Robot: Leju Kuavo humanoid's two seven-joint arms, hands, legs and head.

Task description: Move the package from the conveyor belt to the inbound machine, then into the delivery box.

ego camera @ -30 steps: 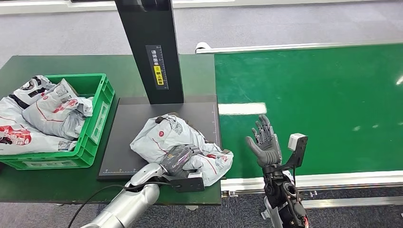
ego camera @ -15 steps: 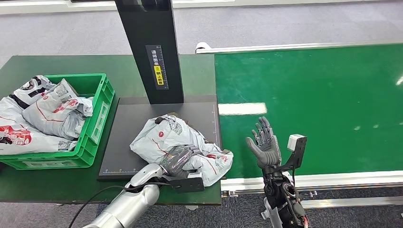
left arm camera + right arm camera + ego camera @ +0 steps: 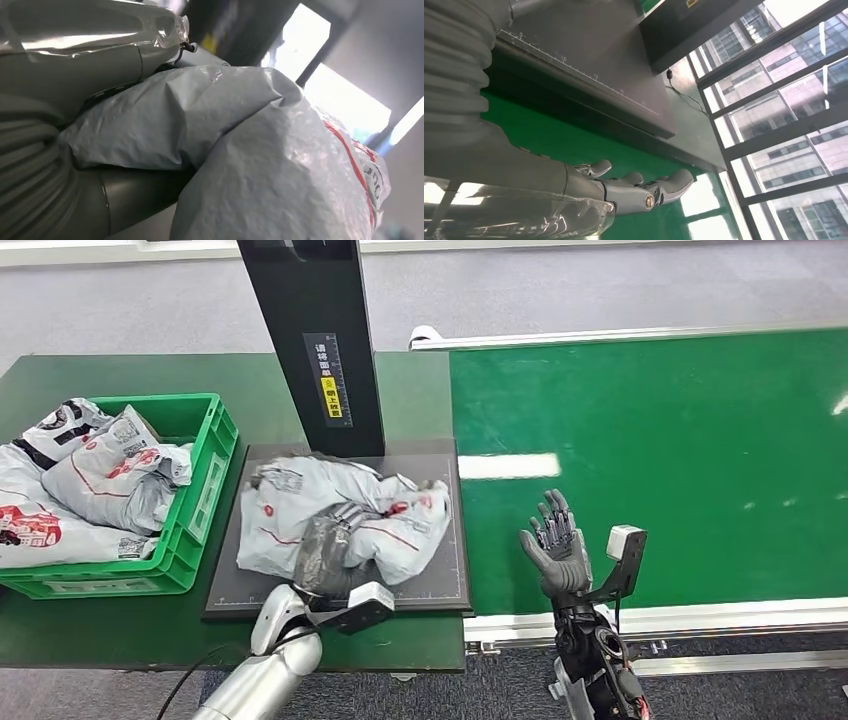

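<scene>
Package (image 3: 345, 525) hangs crumpled above the dark scanner plate (image 3: 455, 540) at the foot of the black column (image 3: 310, 340), beside the green crate (image 3: 205, 490) of other bags. Left hand (image 3: 325, 555) grips its near edge, fingers dug into the plastic. Right hand (image 3: 555, 545) held upright over the belt (image 3: 650, 460), fingers spread, empty.

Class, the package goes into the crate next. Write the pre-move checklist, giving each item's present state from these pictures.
1. Left hand grips the package: ok.
2. Package is lifted off the inbound machine's dark plate: ok.
3. Green crate has room: cannot tell; several grey bags fill it.
4. Right hand open, holding nothing, over the conveyor belt: ok.
5. Black scanner post stands off the way to the crate: ok.
</scene>
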